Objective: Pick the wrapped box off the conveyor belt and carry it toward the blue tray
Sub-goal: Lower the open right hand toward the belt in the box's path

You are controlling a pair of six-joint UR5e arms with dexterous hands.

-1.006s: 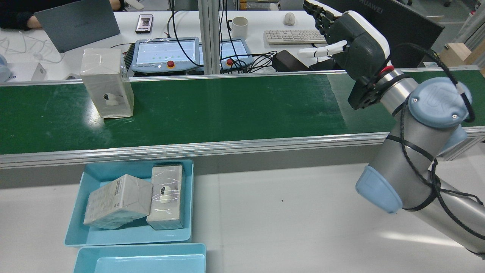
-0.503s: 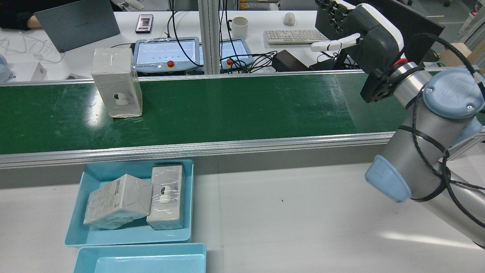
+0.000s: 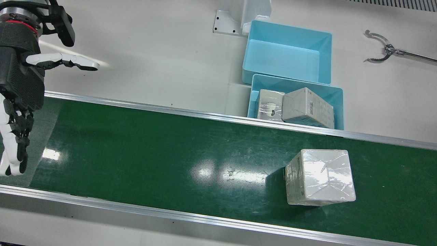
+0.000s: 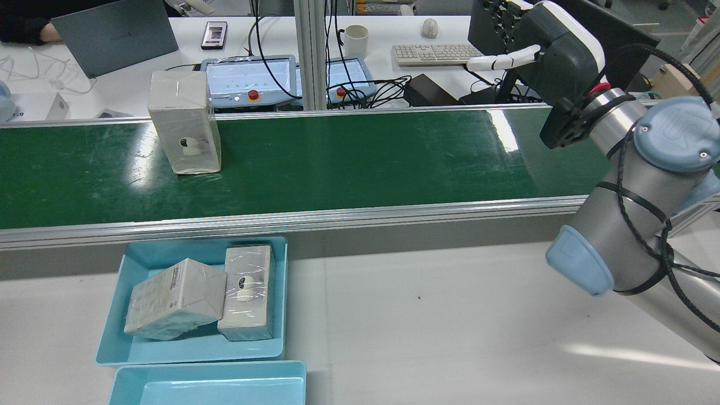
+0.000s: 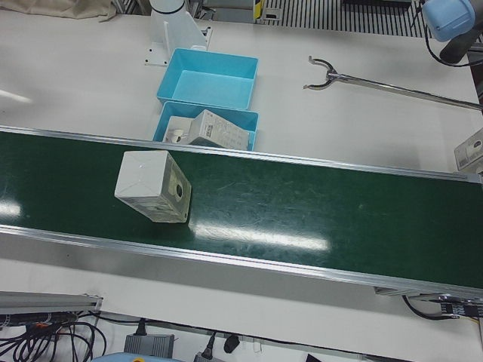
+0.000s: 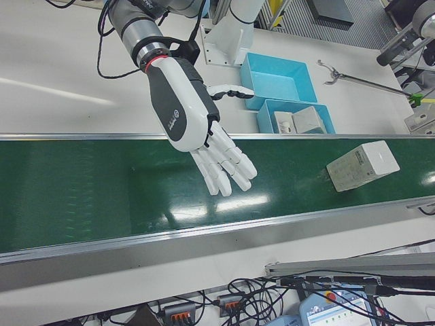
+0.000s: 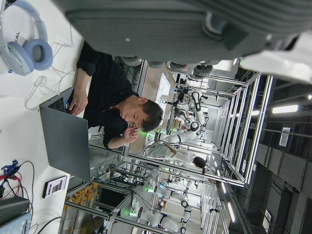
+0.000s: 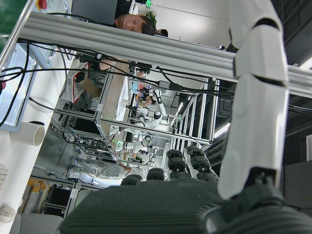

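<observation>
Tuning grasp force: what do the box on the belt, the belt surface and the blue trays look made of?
Wrapped box: likely cardboard under clear film; wrinkles and glare show. Conveyor belt: green, smooth, probably PVC or rubber; glossy reflections, scuffs. Blue tray: looks like moulded plastic, uniform colour, rounded rim.

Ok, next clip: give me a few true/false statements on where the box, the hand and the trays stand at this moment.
1. The wrapped box stands on the green conveyor belt. True.
2. The right hand is closed around the wrapped box. False: it is open, fingers spread, over the belt well away from the box.
3. The blue tray nearest the belt already holds two boxes. True.
4. The second blue tray also holds a box. False: nothing lies in it.
5. The wrapped box touches the belt's aluminium rail. False: green belt shows on every side of it.
</observation>
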